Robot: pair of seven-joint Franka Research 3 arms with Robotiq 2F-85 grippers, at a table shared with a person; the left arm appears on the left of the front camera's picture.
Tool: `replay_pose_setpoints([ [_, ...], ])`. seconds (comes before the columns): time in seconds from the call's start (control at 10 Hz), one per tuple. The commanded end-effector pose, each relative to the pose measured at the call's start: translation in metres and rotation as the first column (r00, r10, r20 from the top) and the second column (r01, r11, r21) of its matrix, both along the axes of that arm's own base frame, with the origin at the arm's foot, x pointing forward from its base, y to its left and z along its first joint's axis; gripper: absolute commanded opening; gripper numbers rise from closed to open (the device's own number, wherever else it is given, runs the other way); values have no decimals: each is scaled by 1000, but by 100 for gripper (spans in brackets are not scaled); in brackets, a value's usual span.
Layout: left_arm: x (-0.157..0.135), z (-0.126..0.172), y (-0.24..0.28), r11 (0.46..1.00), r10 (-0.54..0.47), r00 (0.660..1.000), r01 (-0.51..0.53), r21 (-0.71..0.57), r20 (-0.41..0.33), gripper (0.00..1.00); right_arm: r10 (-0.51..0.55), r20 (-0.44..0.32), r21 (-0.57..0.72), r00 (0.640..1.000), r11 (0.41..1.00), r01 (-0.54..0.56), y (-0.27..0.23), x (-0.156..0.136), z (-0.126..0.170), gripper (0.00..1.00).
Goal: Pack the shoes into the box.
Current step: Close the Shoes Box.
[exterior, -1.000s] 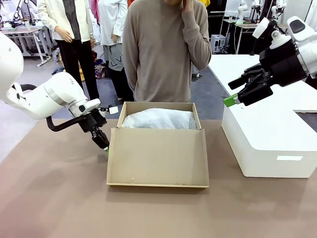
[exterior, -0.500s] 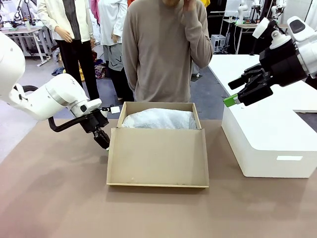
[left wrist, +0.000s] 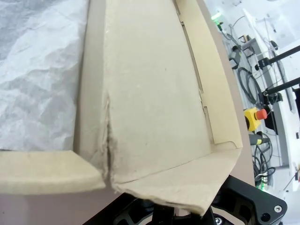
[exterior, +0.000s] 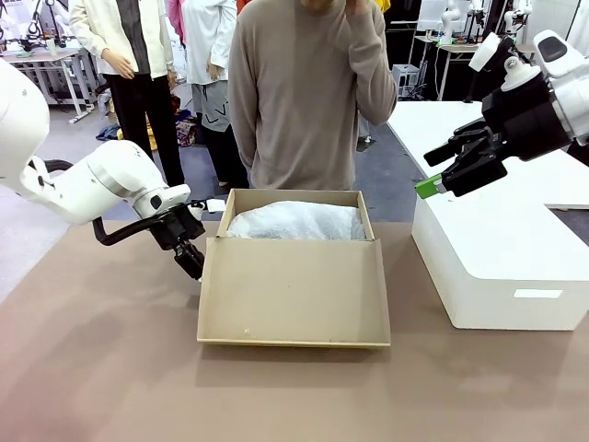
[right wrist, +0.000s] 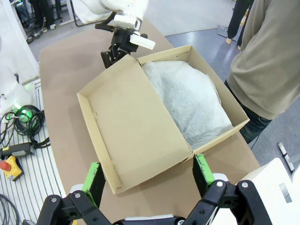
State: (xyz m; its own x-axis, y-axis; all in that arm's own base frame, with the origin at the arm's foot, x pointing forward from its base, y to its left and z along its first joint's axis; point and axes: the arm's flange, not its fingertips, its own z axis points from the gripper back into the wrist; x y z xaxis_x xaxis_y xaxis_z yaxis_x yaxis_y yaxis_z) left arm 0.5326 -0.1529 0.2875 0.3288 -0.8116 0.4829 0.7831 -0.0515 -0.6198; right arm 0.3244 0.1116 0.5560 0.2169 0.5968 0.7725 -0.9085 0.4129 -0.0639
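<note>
The tan cardboard box [exterior: 364, 212] stands mid-table with its hinged lid [exterior: 293, 291] folded flat toward me. Crumpled white tissue paper [exterior: 296, 222] mounds inside it; the shoes are hidden. My left gripper [exterior: 192, 261] is shut, its tip against the lid's left back corner. From the right wrist, the left gripper [right wrist: 114, 54] sits at that same corner. In the left wrist view the lid's corner [left wrist: 187, 187] covers the fingertips, so I cannot tell whether cardboard is pinched. My right gripper [exterior: 433, 173] hangs open high above the white box, and its wrist view looks down on the lid [right wrist: 136, 136].
A large white rectangular box [exterior: 502, 258] stands on the table at the right. A person in a beige sweater [exterior: 308, 101] stands right behind the cardboard box with one hand raised to the head. Bare brown table [exterior: 110, 368] lies at front and left.
My left gripper has edged slightly right, closer against the lid's corner, and the lid's front edge has lifted a touch. The right arm has not moved.
</note>
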Motion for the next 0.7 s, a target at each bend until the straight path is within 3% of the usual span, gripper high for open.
replay_pose_setpoints([
  [0.0,2,2,1,999,-39,999,38,-30,-20,0,25,14,18,1000,1000,-25,0,4,-1,100],
  [0.3,0,3,2,998,-46,998,43,-54,-46,0,25,14,18,1000,1000,-25,0,4,-1,100],
  [0.6,0,16,6,984,-71,995,59,-167,-69,0,25,14,18,1000,1000,-25,0,4,-1,100],
])
